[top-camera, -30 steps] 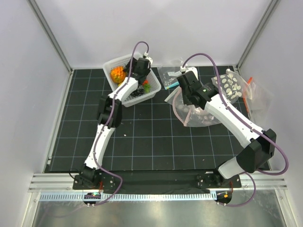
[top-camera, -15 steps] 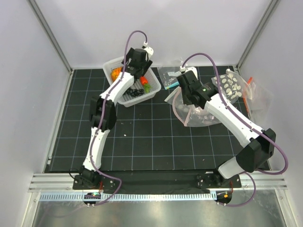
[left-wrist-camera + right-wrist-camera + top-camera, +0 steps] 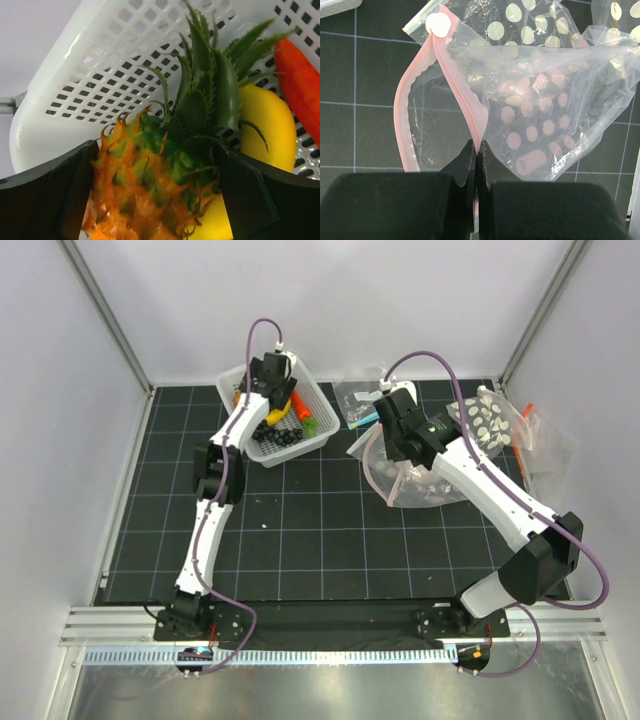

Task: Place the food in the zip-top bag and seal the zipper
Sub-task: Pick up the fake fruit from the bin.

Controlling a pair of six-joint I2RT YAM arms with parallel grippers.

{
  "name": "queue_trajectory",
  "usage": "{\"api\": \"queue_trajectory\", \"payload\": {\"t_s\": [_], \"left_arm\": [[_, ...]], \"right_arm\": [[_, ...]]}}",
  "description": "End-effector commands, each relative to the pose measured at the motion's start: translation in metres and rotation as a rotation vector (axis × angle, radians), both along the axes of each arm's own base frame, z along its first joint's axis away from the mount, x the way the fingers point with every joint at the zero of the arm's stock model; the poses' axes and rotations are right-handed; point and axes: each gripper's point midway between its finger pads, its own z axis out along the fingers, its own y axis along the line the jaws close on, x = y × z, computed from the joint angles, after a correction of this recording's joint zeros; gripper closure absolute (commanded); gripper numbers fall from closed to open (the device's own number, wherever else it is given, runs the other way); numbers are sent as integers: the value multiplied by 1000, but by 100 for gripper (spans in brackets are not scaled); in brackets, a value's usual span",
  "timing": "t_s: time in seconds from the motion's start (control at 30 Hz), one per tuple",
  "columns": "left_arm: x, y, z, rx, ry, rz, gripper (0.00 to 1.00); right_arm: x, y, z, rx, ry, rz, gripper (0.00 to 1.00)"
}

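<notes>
The food sat in the white basket [image 3: 300, 448] at the far left of the black gridded tabletop [image 3: 330, 530]. In the left wrist view, the pineapple [image 3: 150, 190] lay inside the basket with its green crown [image 3: 210, 95] pointing away from the camera. The banana [image 3: 267, 125] lay just beside it, and the carrot [image 3: 302, 80] lay beyond the banana at the right edge of the frame. In the top view, the grape cluster [image 3: 280, 437] occupied the near part of the basket.

The left gripper [image 3: 156, 165] was lowered into the basket with its jaws spread to full width, one finger on each side of the pineapple. Contact between the fingers and the fruit could not be confirmed.

The zip-top bag [image 3: 430, 485] lay right of centre on the tabletop, well apart from the basket. Its mouth faced left and stood open, the two lips of the pink zipper [image 3: 462, 90] bowed apart. The right gripper [image 3: 476, 150] was clamped on one lip of the zipper, jaws fully together. A white round tab [image 3: 438, 23] marked the far end of the strip.

A clear bag with a teal strip [image 3: 355, 400] lay at the far edge, between the basket and the right arm. A white-dotted bag with an orange strip [image 3: 488, 418] lay at the far right.
</notes>
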Motion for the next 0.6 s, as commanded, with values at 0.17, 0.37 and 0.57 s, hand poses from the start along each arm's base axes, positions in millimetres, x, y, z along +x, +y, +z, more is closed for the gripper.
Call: {"api": "queue_trajectory", "payload": {"t_s": [0.17, 0.37, 0.57], "left_arm": [[-34, -6, -21, -118, 185, -13, 23], [-63, -31, 15, -324, 200, -52, 68], [-77, -50, 120, -537, -66, -134, 69]], "right_arm": [[3, 3, 15, 30, -39, 18, 99], [0, 4, 17, 52, -44, 20, 99], [-6, 6, 18, 74, -39, 35, 99]]}}
